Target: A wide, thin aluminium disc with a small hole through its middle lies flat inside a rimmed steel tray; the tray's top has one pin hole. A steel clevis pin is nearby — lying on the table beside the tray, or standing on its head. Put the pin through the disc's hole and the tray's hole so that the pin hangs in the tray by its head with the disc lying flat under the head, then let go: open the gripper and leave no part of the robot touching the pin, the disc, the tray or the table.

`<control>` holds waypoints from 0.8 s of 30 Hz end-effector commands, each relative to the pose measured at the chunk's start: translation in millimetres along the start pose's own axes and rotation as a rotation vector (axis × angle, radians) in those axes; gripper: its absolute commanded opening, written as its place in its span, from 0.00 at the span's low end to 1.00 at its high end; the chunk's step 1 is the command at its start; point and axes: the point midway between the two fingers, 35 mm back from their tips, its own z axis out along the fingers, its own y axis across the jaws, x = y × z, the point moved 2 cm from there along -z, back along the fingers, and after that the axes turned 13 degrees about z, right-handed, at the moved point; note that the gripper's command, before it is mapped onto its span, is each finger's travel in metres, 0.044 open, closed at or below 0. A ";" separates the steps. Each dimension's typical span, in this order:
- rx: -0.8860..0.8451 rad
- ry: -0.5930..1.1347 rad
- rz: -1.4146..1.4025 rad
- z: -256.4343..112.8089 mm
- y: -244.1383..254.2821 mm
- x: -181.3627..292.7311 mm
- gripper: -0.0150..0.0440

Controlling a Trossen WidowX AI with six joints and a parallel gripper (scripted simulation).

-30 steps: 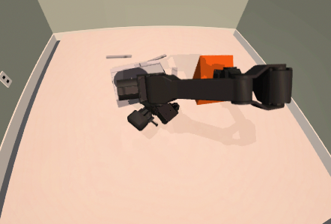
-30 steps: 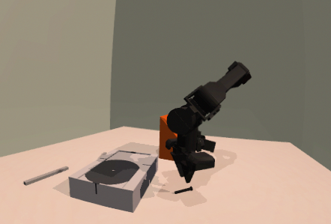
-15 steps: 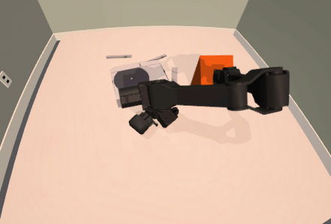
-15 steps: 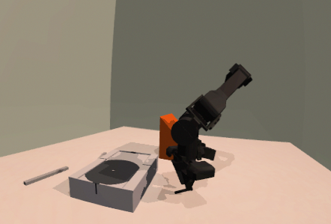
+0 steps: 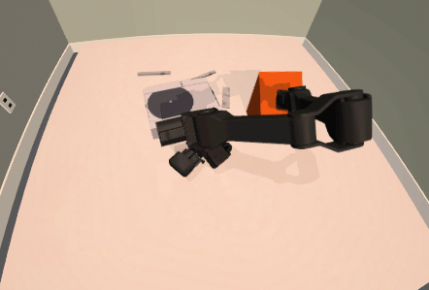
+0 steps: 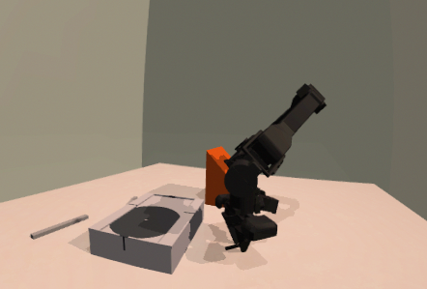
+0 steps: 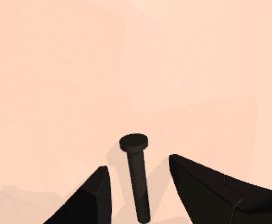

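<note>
The steel clevis pin (image 7: 138,180) (image 6: 232,246) looks dark and lies on its side on the table beside the tray, its head towards the top of the wrist view. My gripper (image 7: 139,167) (image 6: 243,248) is partly open, low over the table, with one finger on each side of the pin's shank and a gap on both sides. The wide disc (image 5: 160,107) (image 6: 145,226) lies flat inside the rimmed tray (image 5: 209,95) (image 6: 145,257). A small light spot shows at the disc's middle. The arm hides the tray's near right part in the top view.
An orange block (image 5: 281,80) (image 6: 213,181) with a sloping side stands right of the tray, beside the arm. A thin grey bar (image 5: 153,73) (image 6: 59,226) lies behind the tray. Another bar (image 5: 204,75) lies close to its back edge, and a short pale piece (image 5: 226,98) lies at its right.
</note>
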 end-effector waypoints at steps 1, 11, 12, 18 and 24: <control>-0.004 0.002 0.004 1.5 1.2 0.0 0.53; -0.004 0.002 0.004 1.5 1.2 0.0 0.30; -0.004 0.002 0.004 1.5 1.2 0.0 0.29; -0.004 0.002 0.004 1.5 1.2 0.0 0.25; -0.003 0.002 0.004 0.5 1.1 0.2 0.25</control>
